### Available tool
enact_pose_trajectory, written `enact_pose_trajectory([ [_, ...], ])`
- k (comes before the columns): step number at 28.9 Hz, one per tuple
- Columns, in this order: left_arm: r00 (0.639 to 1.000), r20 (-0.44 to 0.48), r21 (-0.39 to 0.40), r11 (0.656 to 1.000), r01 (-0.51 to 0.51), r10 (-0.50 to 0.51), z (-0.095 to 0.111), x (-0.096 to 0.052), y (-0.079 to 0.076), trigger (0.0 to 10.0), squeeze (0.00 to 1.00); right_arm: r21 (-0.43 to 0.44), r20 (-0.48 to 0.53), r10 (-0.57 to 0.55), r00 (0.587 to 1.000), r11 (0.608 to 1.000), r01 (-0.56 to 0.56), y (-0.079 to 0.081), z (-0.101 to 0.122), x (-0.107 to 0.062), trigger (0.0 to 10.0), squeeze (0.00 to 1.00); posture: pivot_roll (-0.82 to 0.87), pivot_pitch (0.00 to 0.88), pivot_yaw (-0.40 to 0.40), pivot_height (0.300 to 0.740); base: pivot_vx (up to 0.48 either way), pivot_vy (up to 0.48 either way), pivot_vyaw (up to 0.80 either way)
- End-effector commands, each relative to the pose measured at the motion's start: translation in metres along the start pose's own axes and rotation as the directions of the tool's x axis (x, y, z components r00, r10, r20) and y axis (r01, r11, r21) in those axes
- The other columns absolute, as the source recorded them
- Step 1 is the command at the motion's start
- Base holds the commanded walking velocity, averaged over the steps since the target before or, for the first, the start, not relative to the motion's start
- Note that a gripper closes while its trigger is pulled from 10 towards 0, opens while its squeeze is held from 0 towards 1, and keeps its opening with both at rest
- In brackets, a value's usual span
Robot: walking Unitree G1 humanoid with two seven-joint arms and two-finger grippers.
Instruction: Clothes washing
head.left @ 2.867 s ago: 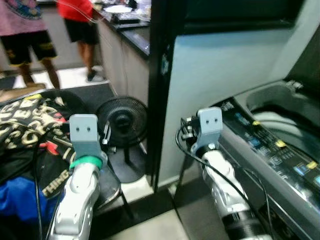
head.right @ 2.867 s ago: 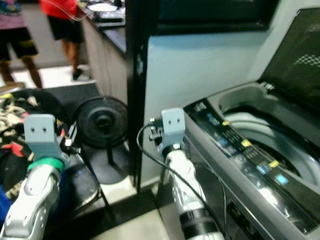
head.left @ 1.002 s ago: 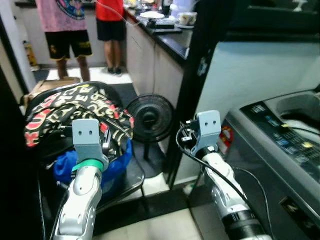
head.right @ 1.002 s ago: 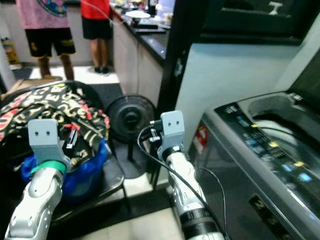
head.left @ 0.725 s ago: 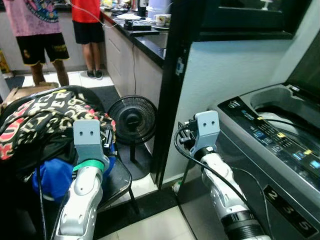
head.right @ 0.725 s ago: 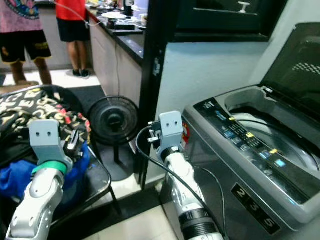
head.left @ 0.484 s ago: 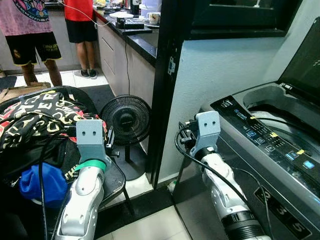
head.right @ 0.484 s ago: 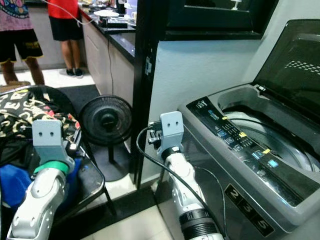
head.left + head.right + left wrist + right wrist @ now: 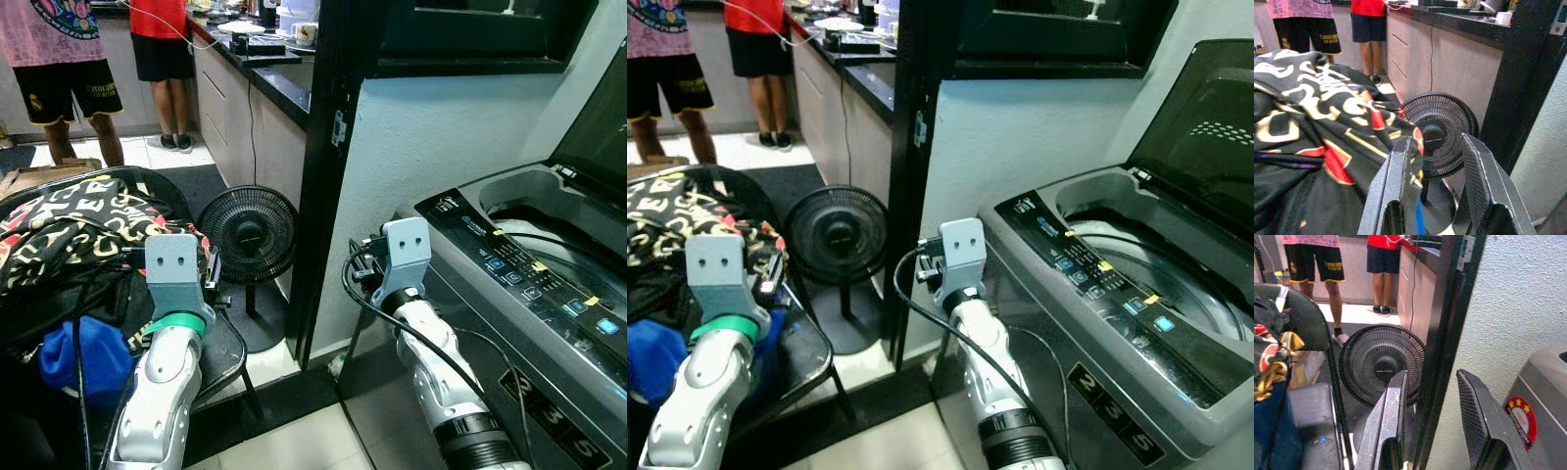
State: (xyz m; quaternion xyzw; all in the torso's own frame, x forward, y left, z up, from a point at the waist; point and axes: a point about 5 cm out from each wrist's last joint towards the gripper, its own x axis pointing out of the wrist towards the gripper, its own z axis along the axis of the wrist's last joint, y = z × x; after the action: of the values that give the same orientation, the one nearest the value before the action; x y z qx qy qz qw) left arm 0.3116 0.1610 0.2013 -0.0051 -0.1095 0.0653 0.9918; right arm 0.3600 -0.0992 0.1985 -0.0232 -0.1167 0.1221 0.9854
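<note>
A heap of clothes lies on a black chair (image 9: 223, 354) to my left: a black garment with gold and red letters (image 9: 69, 230) on top, and a blue garment (image 9: 83, 352) under it. To my right stands a grey top-loading washing machine (image 9: 1097, 372) with its lid (image 9: 1205, 117) raised and its drum (image 9: 1161, 269) open. My left gripper (image 9: 1435, 142) is held up, open and empty, beside the heap. My right gripper (image 9: 1431, 374) is also open and empty, in front of the washer's left corner.
A black floor fan (image 9: 248, 235) stands between the chair and a black pillar (image 9: 328, 147). Behind it runs a kitchen counter (image 9: 265, 83). Two people (image 9: 69, 59) (image 9: 162, 49) stand at the back left. The washer's control panel (image 9: 529, 279) faces me.
The whole picture has swung about as I moved and has nearly settled. Both arms keep the same raised pose with open fingers.
</note>
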Motion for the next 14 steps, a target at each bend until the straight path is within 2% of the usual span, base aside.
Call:
enact_pose_trajectory([
  [1, 1.000, 0.000, 0.014, 1.000, 0.001, -0.001, -0.0025, -0.0017, -0.0001, 10.0, 0.00, 0.011, -0.012, 0.002, 1.000, 1.000, -0.002, 0.0007, -0.0035, -0.0005, 10.0, 0.00, 0.02, 0.042, -0.050, 0.740, 0.000, 0.480, 0.00],
  [2, 1.000, 0.000, 0.014, 1.000, 0.001, -0.001, -0.0025, -0.0017, -0.0001, 10.0, 0.00, 0.011, -0.012, 0.002, 1.000, 1.000, -0.002, 0.0007, -0.0035, -0.0005, 10.0, 0.00, 0.02, 0.042, -0.050, 0.740, 0.000, 0.480, 0.00],
  [11, 1.000, 0.006, 0.010, 1.000, -0.004, 0.004, -0.0011, -0.0024, 0.0013, 10.0, 0.00, 0.026, -0.012, 0.007, 1.000, 1.000, -0.007, 0.0020, -0.0038, -0.0006, 10.0, 0.00, 0.02, 0.044, -0.050, 0.740, 0.000, 0.000, 0.00],
  [14, 1.000, -0.002, 0.011, 1.000, -0.008, 0.008, -0.0025, -0.0029, 0.0024, 10.0, 0.00, -0.007, -0.009, 0.028, 1.000, 1.000, -0.028, 0.0047, -0.0033, -0.0005, 10.0, 0.00, 0.02, 0.044, -0.050, 0.740, 0.000, 0.000, 0.00],
])
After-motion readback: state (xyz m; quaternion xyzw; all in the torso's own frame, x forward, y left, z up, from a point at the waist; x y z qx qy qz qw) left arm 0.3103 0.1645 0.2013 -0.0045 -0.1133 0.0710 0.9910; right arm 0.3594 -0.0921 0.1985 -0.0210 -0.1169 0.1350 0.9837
